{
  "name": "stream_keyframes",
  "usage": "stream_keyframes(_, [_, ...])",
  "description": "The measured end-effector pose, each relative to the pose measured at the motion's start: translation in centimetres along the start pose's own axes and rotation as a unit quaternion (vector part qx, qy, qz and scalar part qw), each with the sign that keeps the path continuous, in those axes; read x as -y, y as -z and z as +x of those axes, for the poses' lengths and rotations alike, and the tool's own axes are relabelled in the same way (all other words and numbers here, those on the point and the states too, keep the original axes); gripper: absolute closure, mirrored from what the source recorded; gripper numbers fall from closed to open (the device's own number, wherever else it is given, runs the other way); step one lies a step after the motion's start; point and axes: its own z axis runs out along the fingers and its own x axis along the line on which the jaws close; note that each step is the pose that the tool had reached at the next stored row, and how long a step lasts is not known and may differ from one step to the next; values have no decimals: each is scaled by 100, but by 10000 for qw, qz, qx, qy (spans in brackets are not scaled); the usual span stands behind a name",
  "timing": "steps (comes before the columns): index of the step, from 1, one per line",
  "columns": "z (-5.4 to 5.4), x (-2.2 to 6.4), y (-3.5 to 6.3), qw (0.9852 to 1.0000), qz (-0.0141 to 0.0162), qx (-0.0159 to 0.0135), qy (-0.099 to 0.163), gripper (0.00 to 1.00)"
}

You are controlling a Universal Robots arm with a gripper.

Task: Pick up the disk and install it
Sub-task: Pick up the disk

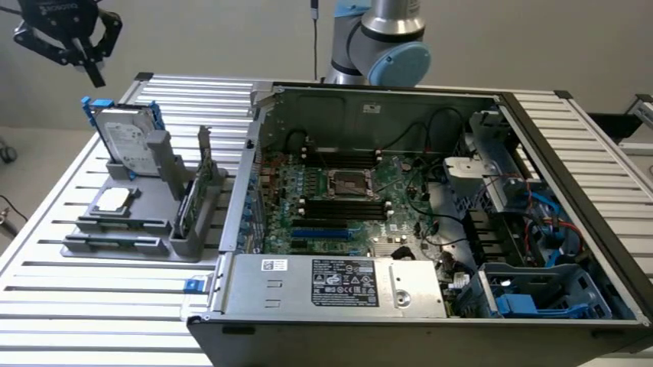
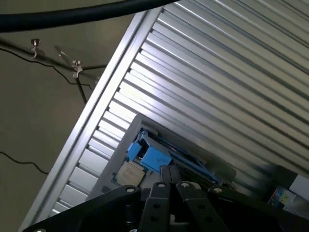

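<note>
Disk (image 1: pixel 130 138) upright in grey holder (image 1: pixel 153 225), apart below the empty, pressed-together tool (image 1: pixel 94 73).

Bench (image 1: pixel 102 321): top of parallel aluminium slats with grooves between them, pale metal, running across the exterior view. Bare slats show at the near edge and along both sides.

Directly on it, two items:
- Grey parts rack (image 1: pixel 115 246), towards the exterior view's left, flat on the slats, with slots and upright posts.
- Open computer case (image 1: pixel 368 103), centre to the exterior view's right, lying on its side with its interior facing up. It sits just beside the rack, with a narrow strip of slats between them.
</note>
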Motion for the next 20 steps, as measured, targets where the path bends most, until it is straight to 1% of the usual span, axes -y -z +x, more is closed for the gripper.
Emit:
stream_keyframes(3, [0,0,-8,9996,-6,-3,267,89])
stream_keyframes(5, [0,0,-11,9990,-9,-5,453,89])
stream_keyframes(7, [0,0,-13,9980,-10,-7,632,89])
stream_keyframes(10, [1,1,-14,9959,-9,-13,902,89])
stream_keyframes(13, [0,0,-14,9930,-2,-25,1178,89])
stream_keyframes(15, [1,0,-14,9907,12,-40,1359,89])
stream_keyframes(17, [1,0,-14,9881,28,-56,1538,89])
stream_keyframes(20, [2,-1,-13,9836,51,-80,1804,89])
